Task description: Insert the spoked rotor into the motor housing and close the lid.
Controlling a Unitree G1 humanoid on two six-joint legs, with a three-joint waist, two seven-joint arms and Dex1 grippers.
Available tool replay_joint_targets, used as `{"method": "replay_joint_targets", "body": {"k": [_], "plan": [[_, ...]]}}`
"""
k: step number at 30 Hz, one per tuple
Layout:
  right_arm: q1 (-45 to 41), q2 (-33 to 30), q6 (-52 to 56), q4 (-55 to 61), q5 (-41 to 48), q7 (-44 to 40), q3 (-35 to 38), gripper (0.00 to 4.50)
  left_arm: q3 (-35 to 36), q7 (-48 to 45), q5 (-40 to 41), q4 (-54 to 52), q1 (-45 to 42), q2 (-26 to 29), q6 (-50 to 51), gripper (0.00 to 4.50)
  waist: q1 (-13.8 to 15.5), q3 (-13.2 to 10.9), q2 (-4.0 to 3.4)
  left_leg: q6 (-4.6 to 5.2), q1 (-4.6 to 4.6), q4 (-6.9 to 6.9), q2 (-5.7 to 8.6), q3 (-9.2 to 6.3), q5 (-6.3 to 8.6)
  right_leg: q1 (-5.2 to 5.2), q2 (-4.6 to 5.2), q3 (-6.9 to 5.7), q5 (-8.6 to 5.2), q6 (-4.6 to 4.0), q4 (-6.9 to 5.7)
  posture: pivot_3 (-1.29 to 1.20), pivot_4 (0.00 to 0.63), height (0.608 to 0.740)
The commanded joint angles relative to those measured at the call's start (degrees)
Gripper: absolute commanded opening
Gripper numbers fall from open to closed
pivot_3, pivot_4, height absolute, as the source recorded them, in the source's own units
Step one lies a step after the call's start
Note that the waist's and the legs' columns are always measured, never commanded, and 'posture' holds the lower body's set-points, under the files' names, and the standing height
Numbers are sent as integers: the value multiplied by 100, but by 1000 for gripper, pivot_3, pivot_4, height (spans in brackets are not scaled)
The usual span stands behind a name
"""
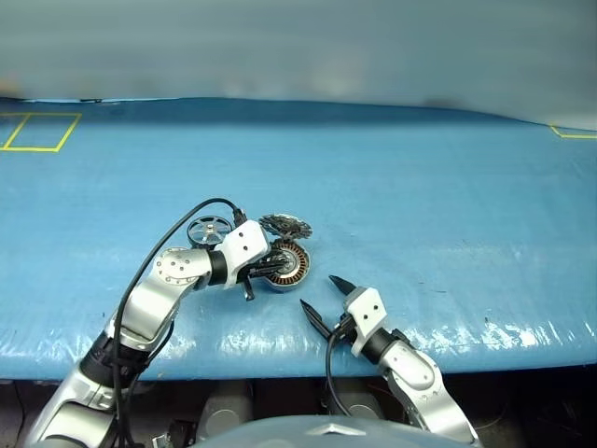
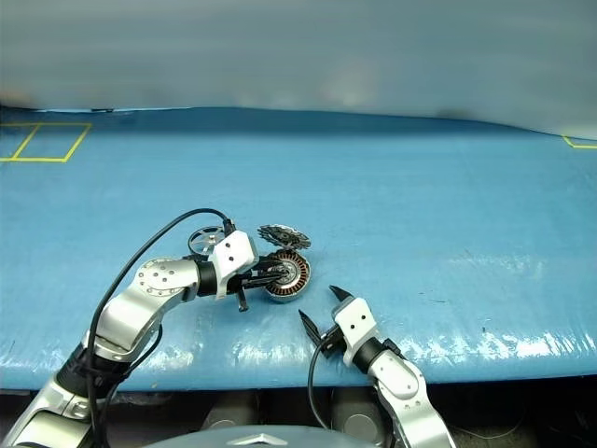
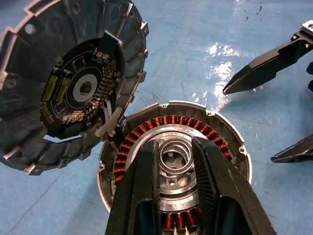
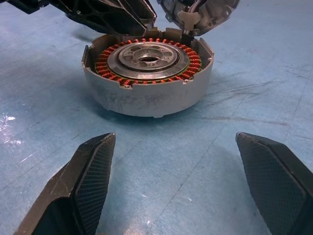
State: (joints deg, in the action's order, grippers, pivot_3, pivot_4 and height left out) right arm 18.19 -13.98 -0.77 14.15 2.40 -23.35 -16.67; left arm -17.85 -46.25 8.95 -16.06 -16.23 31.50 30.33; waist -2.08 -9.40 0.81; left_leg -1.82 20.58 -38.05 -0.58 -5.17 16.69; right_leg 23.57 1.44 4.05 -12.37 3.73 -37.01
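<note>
The left gripper (image 1: 272, 269), nearly closed, grips the open motor housing (image 4: 146, 81); its lid (image 3: 63, 83) is tipped back, the spoked rotor (image 1: 209, 230) lies far-left, and the right gripper (image 1: 322, 301) waits wide nearby.

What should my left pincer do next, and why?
Probably open the left pincer, lift it off the housing and move it back to the rotor. The rotor lies loose on the table behind that arm, the housing shows bare windings with nothing set in, and the lid stands open. The right pincer is open in front of the housing.
</note>
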Motion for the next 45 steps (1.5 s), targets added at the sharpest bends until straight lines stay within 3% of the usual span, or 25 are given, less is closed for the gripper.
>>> {"method": "replay_joint_targets", "body": {"k": [1,9,20,28,31,36,42,45], "plan": [[-40,26,-81,80,-6,21,5,4165,-81,-16,-109,114,-167,-71,-153,642,-2,0,0,0,0,0,0,0,0,0,0,0,0,0,0,0,150,740],[-9,40,-69,96,-11,81,26,4165,-186,-34,-270,410,-272,-123,-193,642,-2,0,0,0,0,0,0,0,0,0,0,1,-1,3,0,0,150,740],[-17,24,-5,96,-5,134,28,4165,-143,-211,-142,330,-142,-130,-177,4324,-1,0,0,0,0,0,0,0,0,0,0,1,-1,3,0,0,150,740],[64,-26,112,273,105,128,148,4165,488,-352,675,-462,296,-72,41,4460,2,0,0,1,3,3,0,-1,1,2,1,1,5,-10,0,0,150,740],[107,-61,207,373,143,101,189,4165,762,-304,867,-764,556,44,156,3869,-6,0,-1,1,1,1,-1,0,1,1,1,0,1,-4,0,0,150,740],[25,-57,721,826,353,168,364,4165,1179,56,1053,-1049,993,28,340,2199,-3,0,-2,1,-1,-1,-2,2,1,0,1,2,-7,5,-1,0,150,740],[-501,-221,2546,1962,844,183,540,4165,1517,344,1184,-1257,1692,-177,-110,160,2,1,-2,1,-1,-3,-2,1,0,0,1,3,-3,3,-1,0,150,740],[-917,-319,3775,2413,1216,231,611,4165,1573,328,1101,-1274,2048,-306,-748,25,4,1,-1,0,0,-1,-2,-3,0,0,1,0,7,-12,0,0,150,740]]}}
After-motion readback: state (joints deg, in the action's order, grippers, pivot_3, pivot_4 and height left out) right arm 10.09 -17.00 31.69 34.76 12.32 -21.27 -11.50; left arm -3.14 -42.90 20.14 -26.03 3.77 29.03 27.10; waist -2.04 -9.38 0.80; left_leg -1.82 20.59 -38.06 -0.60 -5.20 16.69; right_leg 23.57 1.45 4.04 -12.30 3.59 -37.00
